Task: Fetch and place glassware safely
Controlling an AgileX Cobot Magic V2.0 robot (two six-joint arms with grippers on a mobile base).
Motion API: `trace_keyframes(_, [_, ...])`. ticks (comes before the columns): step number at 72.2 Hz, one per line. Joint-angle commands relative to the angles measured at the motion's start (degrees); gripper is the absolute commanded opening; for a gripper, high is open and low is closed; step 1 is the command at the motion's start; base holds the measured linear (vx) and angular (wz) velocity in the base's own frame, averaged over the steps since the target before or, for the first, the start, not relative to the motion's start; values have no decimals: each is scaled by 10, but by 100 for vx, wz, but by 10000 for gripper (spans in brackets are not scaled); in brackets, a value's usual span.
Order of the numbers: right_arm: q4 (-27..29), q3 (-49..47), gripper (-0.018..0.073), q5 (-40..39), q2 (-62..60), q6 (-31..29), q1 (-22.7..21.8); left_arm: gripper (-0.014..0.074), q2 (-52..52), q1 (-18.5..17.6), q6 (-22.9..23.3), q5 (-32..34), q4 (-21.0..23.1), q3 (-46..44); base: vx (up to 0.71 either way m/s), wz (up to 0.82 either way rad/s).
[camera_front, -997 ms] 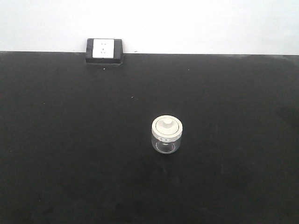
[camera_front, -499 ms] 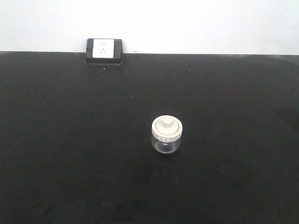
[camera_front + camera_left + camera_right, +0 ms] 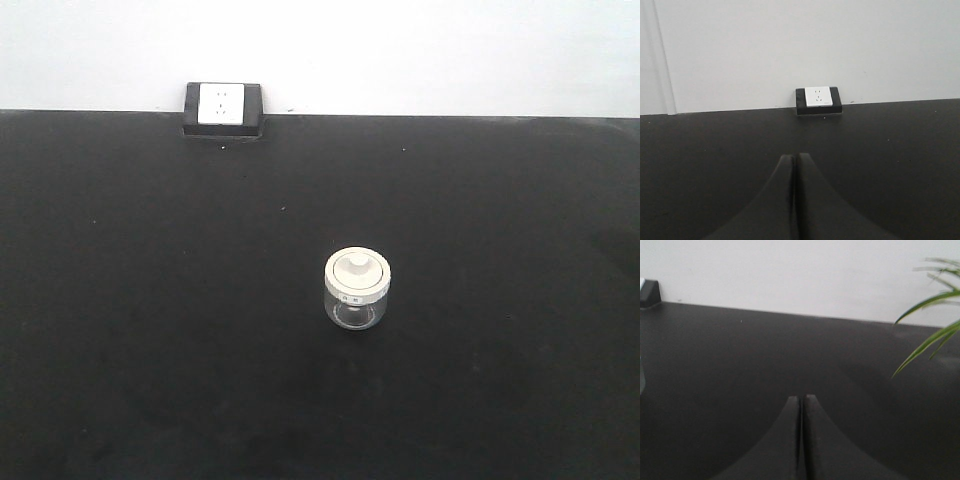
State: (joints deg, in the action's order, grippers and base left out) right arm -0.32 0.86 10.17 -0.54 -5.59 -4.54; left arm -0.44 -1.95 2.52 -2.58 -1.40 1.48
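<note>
A small squat clear glass jar with a round cream-white knobbed lid stands upright on the flat black tabletop, a little right of the middle and alone. At the far edge, against the white wall, sits a black socket box with a white faceplate. In the left wrist view the left gripper hangs low over the table with its dark fingers pressed together, holding nothing, aimed toward the socket box. The right gripper is likewise closed and bare. Green plant leaves reach in from the right. A faint sliver at that view's left edge may be the jar, but it is too thin to tell.
</note>
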Motion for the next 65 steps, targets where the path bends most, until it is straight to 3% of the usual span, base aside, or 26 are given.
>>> trace_keyframes(1, [-8, -6, -8, -54, -7, 9, -4, -7, -10, 0, 1, 44, 5, 18, 0, 0])
trace_keyframes(24, [-8, 1, -8, -60, -7, 28, -3, -7, -10, 0, 1, 44, 5, 18, 0, 0])
trace_keyframes(31, [-9, 20, -8, -102, -7, 39, -3, -7, -10, 0, 1, 44, 5, 18, 0, 0])
trace_keyframes(65, [-21, 18, -8, -102, -7, 68, -3, -7, -10, 0, 1, 44, 5, 18, 0, 0])
